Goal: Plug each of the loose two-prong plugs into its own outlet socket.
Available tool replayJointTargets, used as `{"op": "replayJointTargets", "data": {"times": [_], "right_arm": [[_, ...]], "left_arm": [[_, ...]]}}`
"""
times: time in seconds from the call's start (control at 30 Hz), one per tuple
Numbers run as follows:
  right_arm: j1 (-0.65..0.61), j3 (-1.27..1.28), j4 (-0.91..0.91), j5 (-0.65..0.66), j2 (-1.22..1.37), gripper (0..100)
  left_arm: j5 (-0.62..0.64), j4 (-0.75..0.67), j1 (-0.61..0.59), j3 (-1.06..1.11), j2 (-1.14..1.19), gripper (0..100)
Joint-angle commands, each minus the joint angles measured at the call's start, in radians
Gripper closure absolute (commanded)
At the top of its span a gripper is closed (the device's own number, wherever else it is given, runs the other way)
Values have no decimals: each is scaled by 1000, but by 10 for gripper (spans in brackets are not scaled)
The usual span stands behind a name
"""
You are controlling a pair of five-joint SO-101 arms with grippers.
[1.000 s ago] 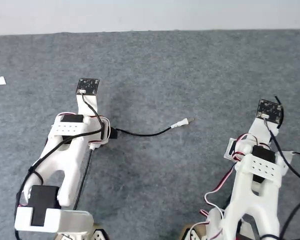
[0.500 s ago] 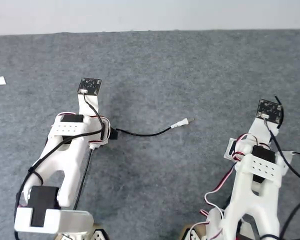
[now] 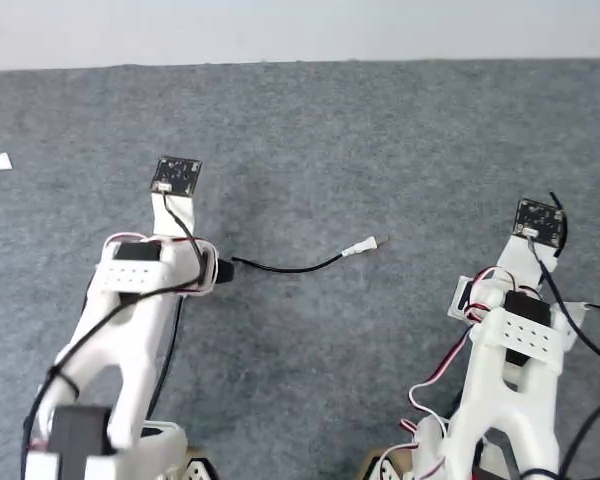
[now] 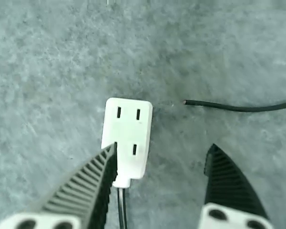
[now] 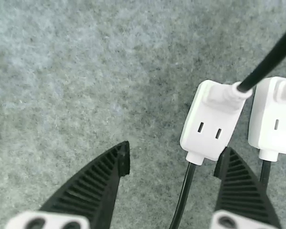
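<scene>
Two white robot arms work a grey carpeted surface (image 3: 380, 130) seen from above, the left arm (image 3: 130, 320) at 7 o'clock and the right arm (image 3: 510, 360) at 5 o'clock. A loose two-prong plug (image 3: 361, 247) lies near the middle of the surface, prongs aimed toward 2 o'clock. It sits at 3 o'clock from the left arm's wrist and well apart from both arms. Its black cord (image 3: 285, 268) trails back toward 9 o'clock and reaches the left wrist. In the left wrist view the left jaws are spread wide, and a white outlet socket (image 4: 127, 129) lies flat on the surface, slots up, against the tip of one jaw. The end of a black cord (image 4: 229, 107) rests near it without touching. In the right wrist view the right jaws are likewise spread. A white socket block (image 5: 207, 129) lies just beside one jaw tip, with a white plug body (image 5: 222, 94) seated on it. A second socket block (image 5: 275, 121) lies close alongside. Two small white scraps (image 3: 0, 161) sit at 10 o'clock.
</scene>
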Motion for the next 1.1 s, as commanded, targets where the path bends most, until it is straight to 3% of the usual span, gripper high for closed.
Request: {"op": "replayJointTargets", "data": {"times": [0.0,0.2,0.47,0.53,0.67,0.9,1.07], "right_arm": [[-8,-6,-15,11,-31,714],[-8,-6,-15,11,-31,714],[-8,-6,-15,11,-31,714],[-8,-6,-15,11,-31,714],[-8,-6,-15,11,-31,714],[-8,-6,-15,11,-31,714],[-10,-6,-15,11,-31,714]], "left_arm": [[0,2,-34,-137,127,717],[-6,78,-83,-312,298,717],[-8,137,-58,-325,341,721],[-8,167,-37,-325,342,765],[-8,176,-14,-323,344,950],[6,198,66,-248,334,953],[187,221,158,-271,315,956]]}}
